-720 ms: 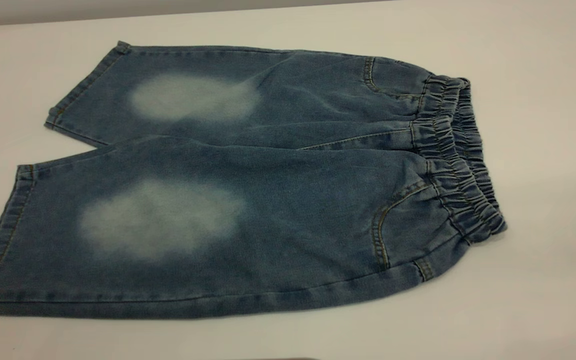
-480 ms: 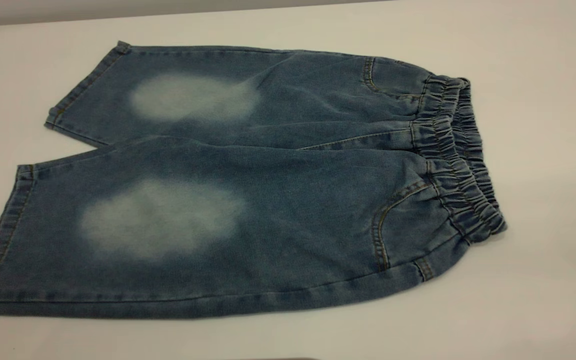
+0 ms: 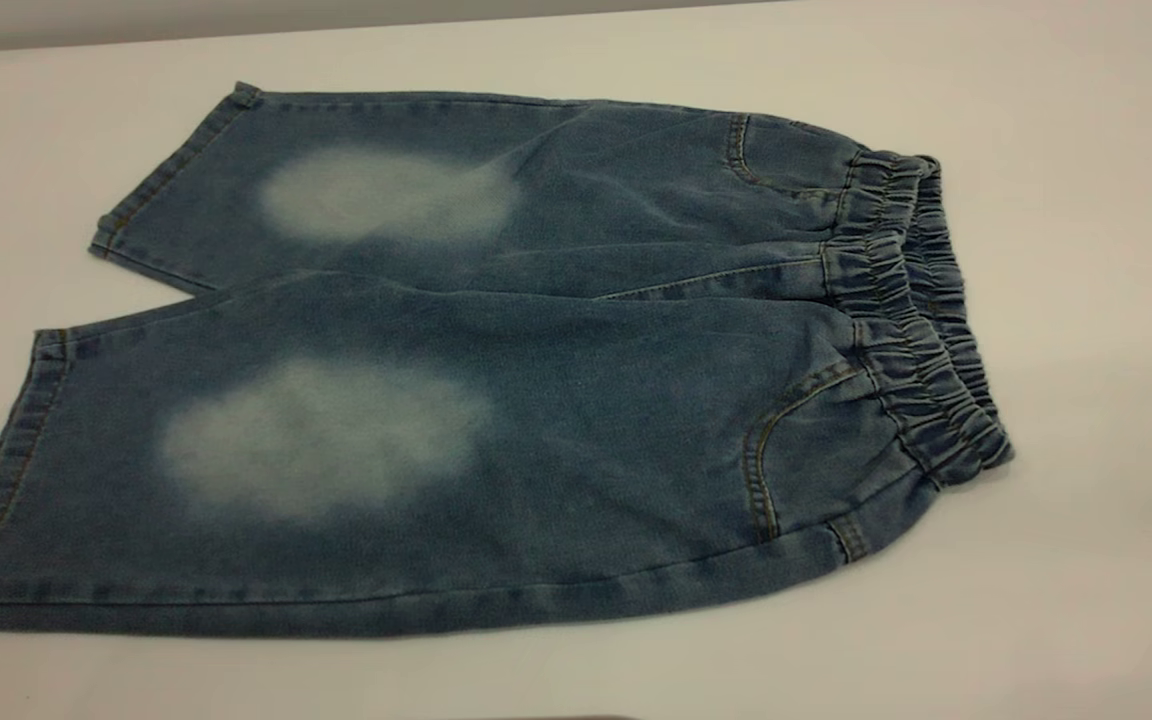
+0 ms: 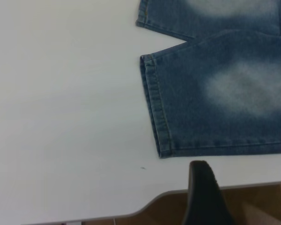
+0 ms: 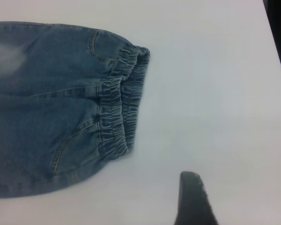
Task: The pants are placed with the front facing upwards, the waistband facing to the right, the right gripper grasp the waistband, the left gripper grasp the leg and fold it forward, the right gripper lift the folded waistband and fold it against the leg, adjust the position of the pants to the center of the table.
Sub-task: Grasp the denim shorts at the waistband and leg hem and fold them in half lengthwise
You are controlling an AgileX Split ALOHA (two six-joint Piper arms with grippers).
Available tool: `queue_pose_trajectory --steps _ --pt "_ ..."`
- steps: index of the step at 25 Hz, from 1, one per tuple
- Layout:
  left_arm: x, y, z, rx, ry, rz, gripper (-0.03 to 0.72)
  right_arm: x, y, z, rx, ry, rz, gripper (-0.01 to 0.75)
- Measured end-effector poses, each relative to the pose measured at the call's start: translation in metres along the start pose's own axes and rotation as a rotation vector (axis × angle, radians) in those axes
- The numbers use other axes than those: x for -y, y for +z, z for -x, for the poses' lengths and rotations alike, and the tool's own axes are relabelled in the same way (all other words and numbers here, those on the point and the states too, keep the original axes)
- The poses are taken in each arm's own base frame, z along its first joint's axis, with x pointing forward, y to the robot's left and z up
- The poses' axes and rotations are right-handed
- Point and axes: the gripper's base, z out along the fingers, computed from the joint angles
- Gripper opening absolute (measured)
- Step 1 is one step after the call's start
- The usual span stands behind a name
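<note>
Shorts (image 3: 496,390) flat on white bench (image 3: 1086,250), front up, unfolded, waistband (image 3: 911,310) at the right end, 2 leg hems at the left. No grasp yet. Right claw (image 5: 193,199) just off the waistband over bare bench, only 1 dark finger tip in wrist view, so cannot tell if wide or narrow. Same for left claw (image 4: 203,192), near the bench edge beside the near leg hem (image 4: 154,108). Neither visible in exterior view. Suggested for this step: come in low on the near waistband corner and near hem corner, pinch both denim layers, lift together, keep the fold line straight. Count: 1 pair of shorts, 2 legs, 2 faded patches, 2 front pockets, 1 waistband, 2 claws.
</note>
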Motion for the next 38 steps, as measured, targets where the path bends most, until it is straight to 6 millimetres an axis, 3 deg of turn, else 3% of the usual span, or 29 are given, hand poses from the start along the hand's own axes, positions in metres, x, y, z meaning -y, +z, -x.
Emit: queue_pose_trajectory --steps 33,38 --pt "0.0 0.0 0.0 0.0 0.001 0.0 0.389 0.001 0.0 0.0 0.002 0.001 -0.009 0.379" --pt "0.002 -0.002 0.011 0.027 -0.012 -0.025 0.389 -0.002 0.008 0.013 -0.03 0.048 0.005 0.379"
